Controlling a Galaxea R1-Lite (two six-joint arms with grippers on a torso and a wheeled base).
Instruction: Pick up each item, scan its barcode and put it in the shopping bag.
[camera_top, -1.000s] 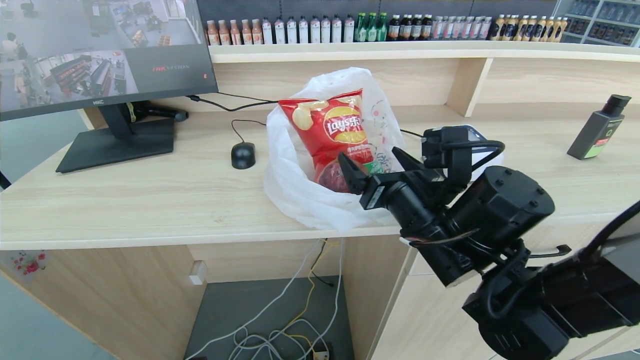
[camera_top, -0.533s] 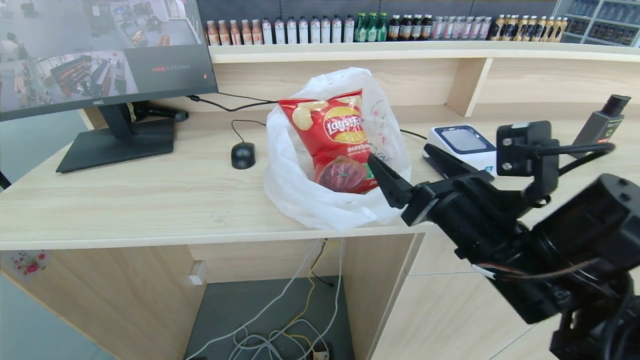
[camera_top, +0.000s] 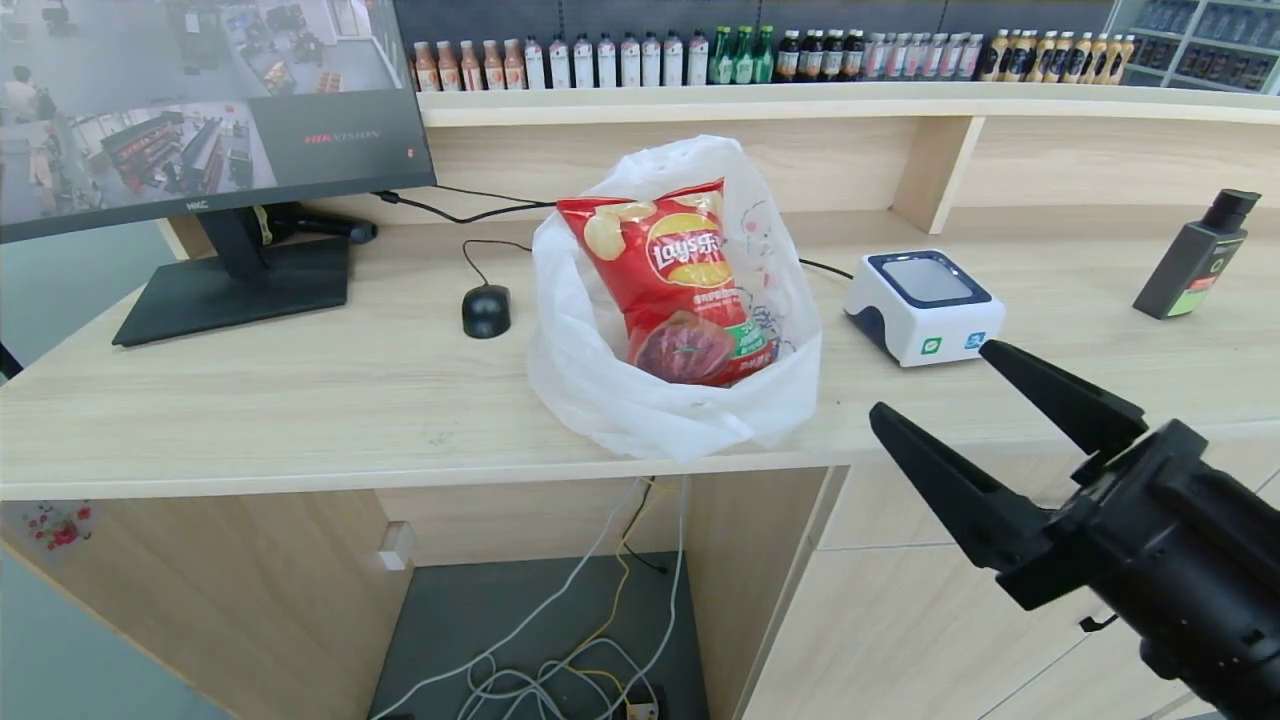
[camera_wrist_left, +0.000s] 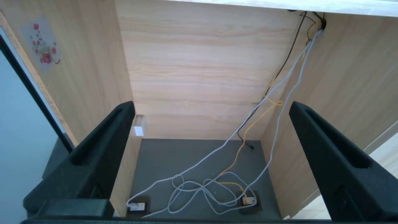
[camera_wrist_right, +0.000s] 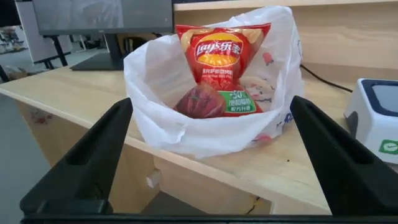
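A red chip bag (camera_top: 675, 280) stands upright inside the white plastic shopping bag (camera_top: 600, 390) in the middle of the wooden counter (camera_top: 300, 390). My right gripper (camera_top: 935, 382) hangs open and empty off the counter's front edge, right of the shopping bag and in front of the white barcode scanner (camera_top: 925, 300). In the right wrist view the chip bag (camera_wrist_right: 221, 56) and shopping bag (camera_wrist_right: 205, 134) lie ahead between the spread fingers of the right gripper (camera_wrist_right: 211, 106). My left gripper (camera_wrist_left: 211, 112) is open below the counter, facing loose cables (camera_wrist_left: 205, 186). A dark green bottle (camera_top: 1195, 262) stands at the counter's far right.
A monitor (camera_top: 190, 110) on its stand and a black mouse (camera_top: 486, 310) occupy the counter's left side. A raised shelf (camera_top: 940, 165) runs along the back, with rows of bottles (camera_top: 760, 55) behind. The scanner (camera_wrist_right: 376, 118) sits right of the bag.
My right gripper has pulled back from the shopping bag, moving right and toward the counter's front edge, staying open. The chip bag stays in the shopping bag.
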